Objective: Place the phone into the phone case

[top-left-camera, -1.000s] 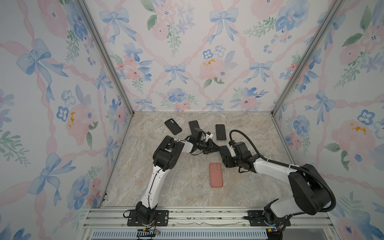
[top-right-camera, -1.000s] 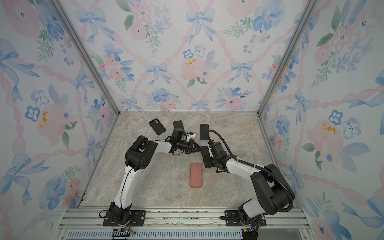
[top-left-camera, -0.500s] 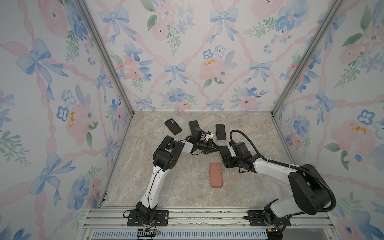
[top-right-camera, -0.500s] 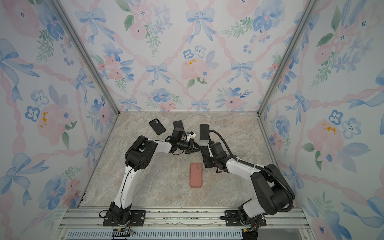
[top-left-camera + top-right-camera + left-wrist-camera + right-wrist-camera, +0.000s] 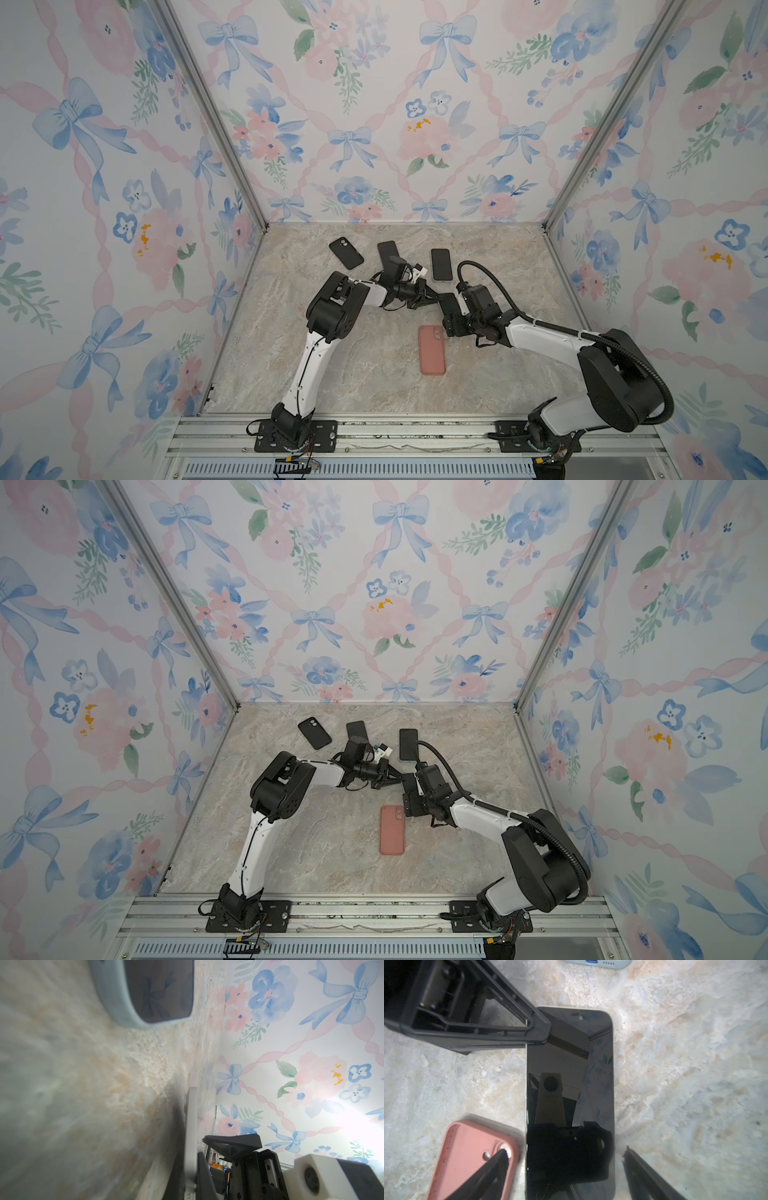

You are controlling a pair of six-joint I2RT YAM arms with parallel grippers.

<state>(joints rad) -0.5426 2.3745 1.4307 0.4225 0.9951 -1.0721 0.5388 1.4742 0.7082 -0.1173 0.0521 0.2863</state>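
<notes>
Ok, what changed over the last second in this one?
The right gripper spread its jaws wider and let go of the phone; its fingers now stand clear on both sides of it. The left gripper tightened shut on one end of the phone. The phone and the pink case are where they were.

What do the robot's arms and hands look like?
The left arm and right arm have white links and black joints. The left hand and right hand are black with tapering, wedge-shaped fingers. A ribbed black hose loops along the right arm.
</notes>
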